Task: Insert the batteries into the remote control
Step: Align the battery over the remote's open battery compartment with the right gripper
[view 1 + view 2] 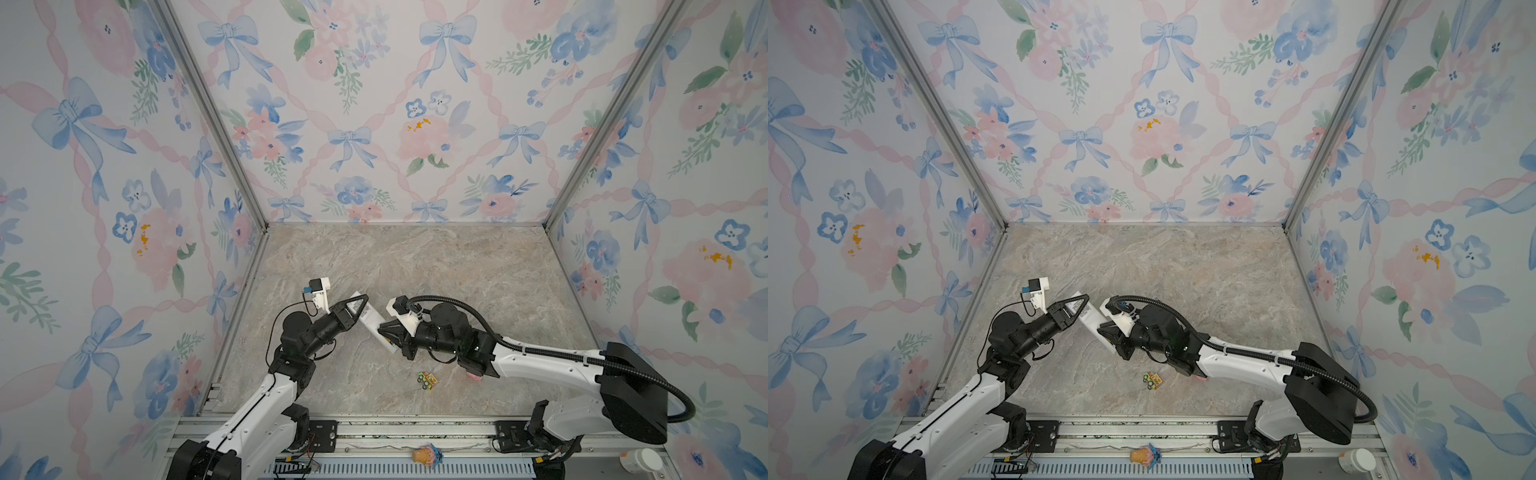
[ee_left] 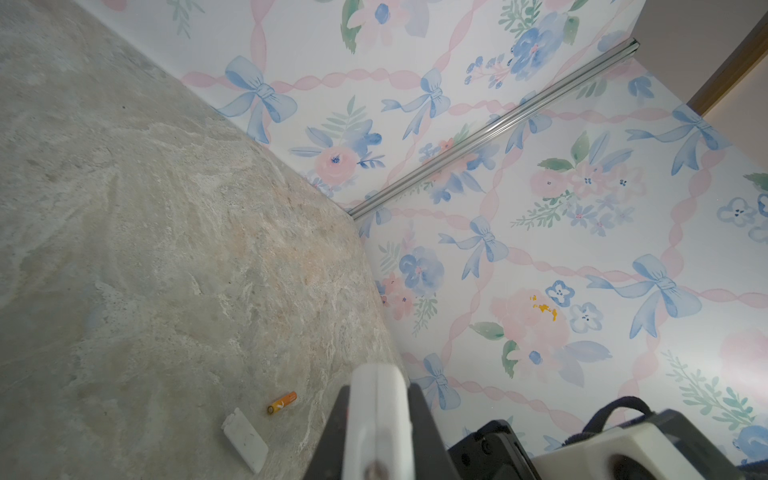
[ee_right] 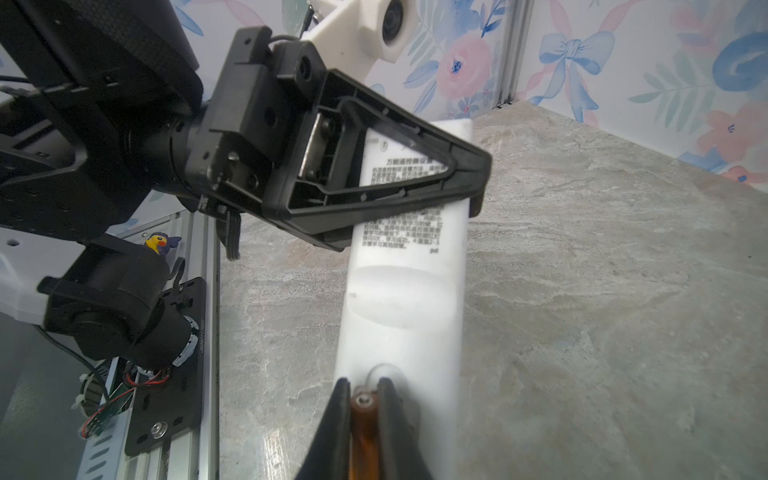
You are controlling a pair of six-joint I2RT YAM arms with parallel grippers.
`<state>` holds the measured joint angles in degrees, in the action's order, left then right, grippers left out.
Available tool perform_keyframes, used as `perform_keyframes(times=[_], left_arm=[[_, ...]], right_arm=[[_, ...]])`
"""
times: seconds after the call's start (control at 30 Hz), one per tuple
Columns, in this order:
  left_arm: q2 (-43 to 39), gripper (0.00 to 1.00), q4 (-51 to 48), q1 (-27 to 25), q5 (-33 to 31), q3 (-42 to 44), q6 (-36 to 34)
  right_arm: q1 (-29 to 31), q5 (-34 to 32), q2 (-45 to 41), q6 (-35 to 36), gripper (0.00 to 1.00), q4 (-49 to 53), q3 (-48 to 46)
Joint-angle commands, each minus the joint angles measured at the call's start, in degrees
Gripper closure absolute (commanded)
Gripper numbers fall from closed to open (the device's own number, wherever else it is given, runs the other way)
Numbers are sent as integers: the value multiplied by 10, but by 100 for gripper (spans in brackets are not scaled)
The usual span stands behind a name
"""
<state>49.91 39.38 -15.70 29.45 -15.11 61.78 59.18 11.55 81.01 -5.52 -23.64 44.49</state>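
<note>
Black-fingered, the left gripper [image 1: 365, 298] clamps the far end of the white remote control [image 1: 371, 323], held off the table [image 1: 457, 270], printed back up, long axis slanting far-left to near-right. At its near end, partly hidden, the right gripper [image 3: 365, 384] pinches an orange battery [image 3: 364, 432]. A second battery [image 2: 282, 403] shows only in the left wrist view.

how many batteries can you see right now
2. One battery lies on the table beside a white cover. The other battery is pinched in the right gripper at the remote control. More could be hidden.
</note>
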Motion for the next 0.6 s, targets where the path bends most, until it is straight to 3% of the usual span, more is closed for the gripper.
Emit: perform_keyframes(times=[0.0, 0.57], left_arm=[[-10, 100, 38, 5, 1, -1, 4], [-10, 100, 38, 9, 3, -2, 3]], right_arm=[[12, 1, -5, 1, 84, 12, -6], [12, -14, -22, 9, 82, 23, -7]])
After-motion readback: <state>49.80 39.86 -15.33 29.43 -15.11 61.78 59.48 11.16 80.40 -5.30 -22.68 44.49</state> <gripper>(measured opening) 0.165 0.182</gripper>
